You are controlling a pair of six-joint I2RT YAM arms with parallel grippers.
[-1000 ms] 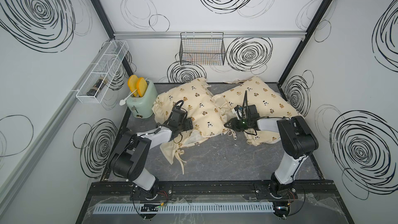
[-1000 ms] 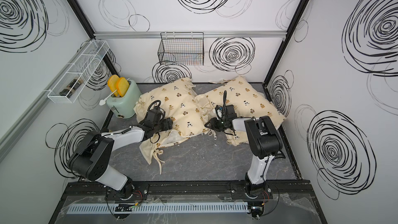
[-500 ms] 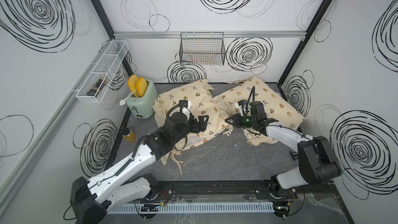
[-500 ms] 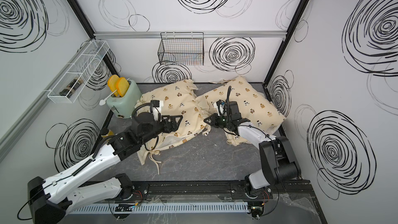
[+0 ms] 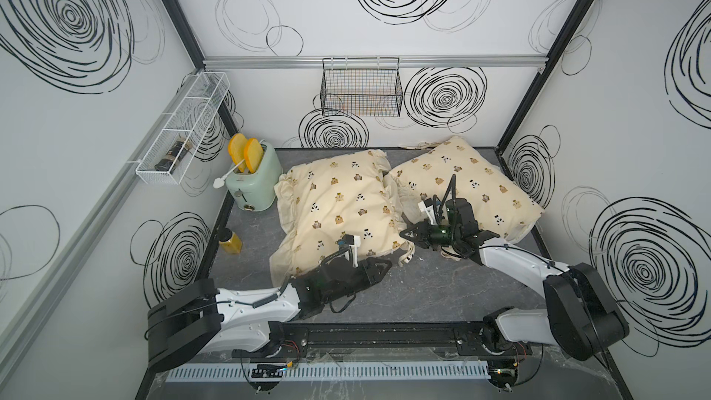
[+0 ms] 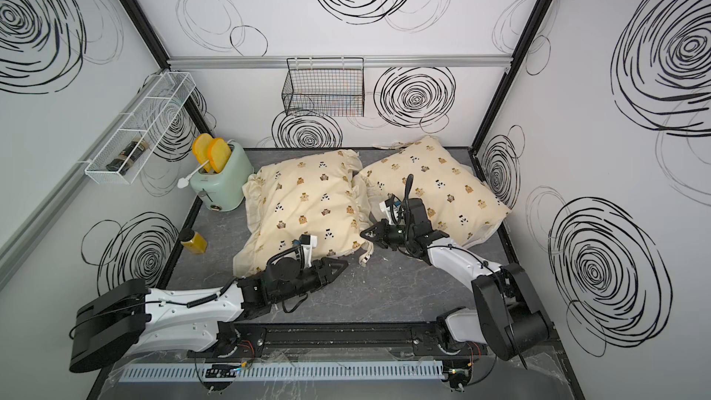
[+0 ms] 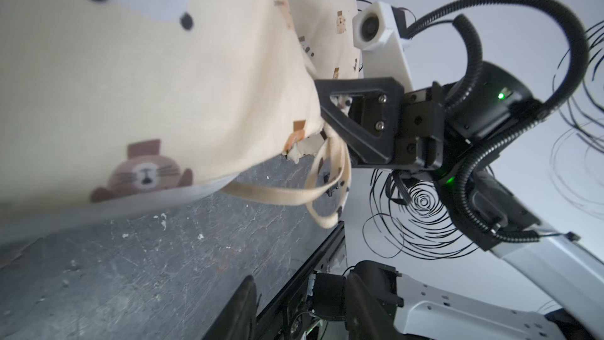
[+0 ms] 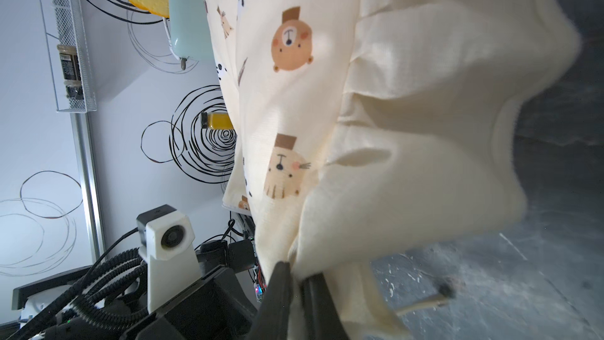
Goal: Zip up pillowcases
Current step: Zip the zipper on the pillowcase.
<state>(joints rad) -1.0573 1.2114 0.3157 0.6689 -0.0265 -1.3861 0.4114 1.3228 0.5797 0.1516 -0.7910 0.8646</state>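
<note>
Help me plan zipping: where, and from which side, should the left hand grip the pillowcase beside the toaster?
Likely the pillowcase by its near hem, low from the front: it lies thin on the table, the middle bulges, the right hand pinches its corner.

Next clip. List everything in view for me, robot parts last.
pillowcases: two, cream with bears and pandas, side by side on the table, the second away from the toaster
ties: cream, hanging at the toaster-side pillowcase's near corner
toaster: one, mint green, far corner of the table
toast: two slices, orange-yellow, standing in the toaster
bottle: one, yellow, table edge in front of the toaster
wire shelf: one, white, on the side wall
jar: one, dark, in the wire shelf
wire basket: one, black, on the back wall
table: one, dark grey
left gripper: black, low by the toaster-side pillowcase's near edge, jaws unclear
right gripper: black, shut on that pillowcase's corner
</note>
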